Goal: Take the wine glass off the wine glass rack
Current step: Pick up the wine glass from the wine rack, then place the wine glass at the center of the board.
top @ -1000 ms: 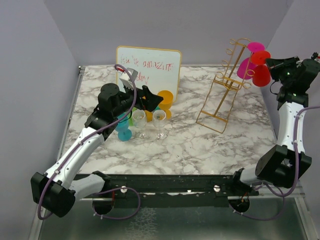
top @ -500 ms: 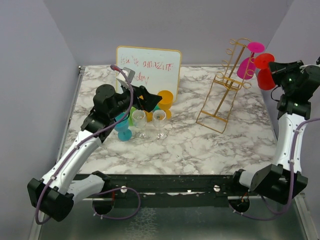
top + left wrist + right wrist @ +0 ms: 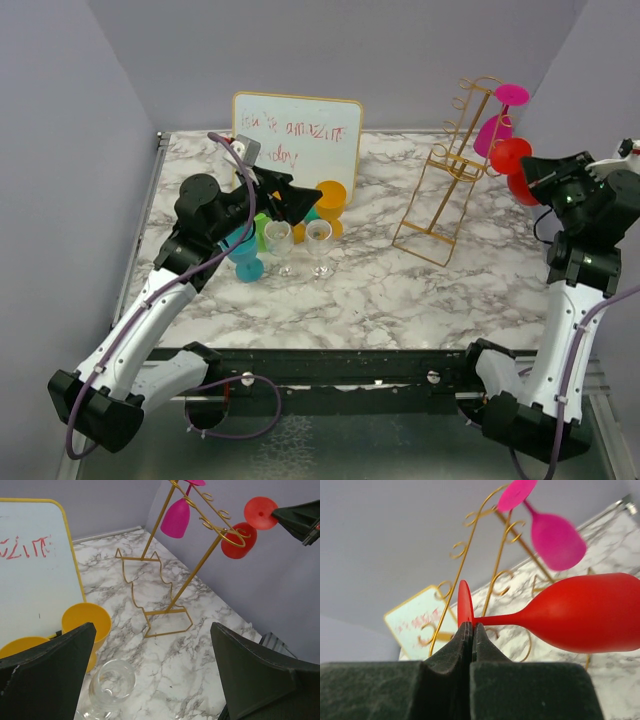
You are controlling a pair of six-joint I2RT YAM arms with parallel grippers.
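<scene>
The gold wire wine glass rack (image 3: 445,158) stands at the back right of the marble table, and its base and poles (image 3: 195,572) also show in the left wrist view. A pink wine glass (image 3: 494,131) hangs upside down on it. A red wine glass (image 3: 514,164) is off the hooks, in the air to the rack's right. My right gripper (image 3: 472,627) is shut on the glass's foot, with the red bowl (image 3: 585,612) pointing away to the right. My left gripper (image 3: 298,204) hovers open over the clear glasses with nothing between its fingers.
A whiteboard (image 3: 297,133) leans at the back. In front of it stand two clear glasses (image 3: 279,241), orange cups (image 3: 331,199) and a teal glass (image 3: 246,256). The purple right wall is close behind the right arm.
My right gripper has carried the red wine glass off the rack, toward the front of the table. The left arm has drawn back slightly to the left and is still open.
</scene>
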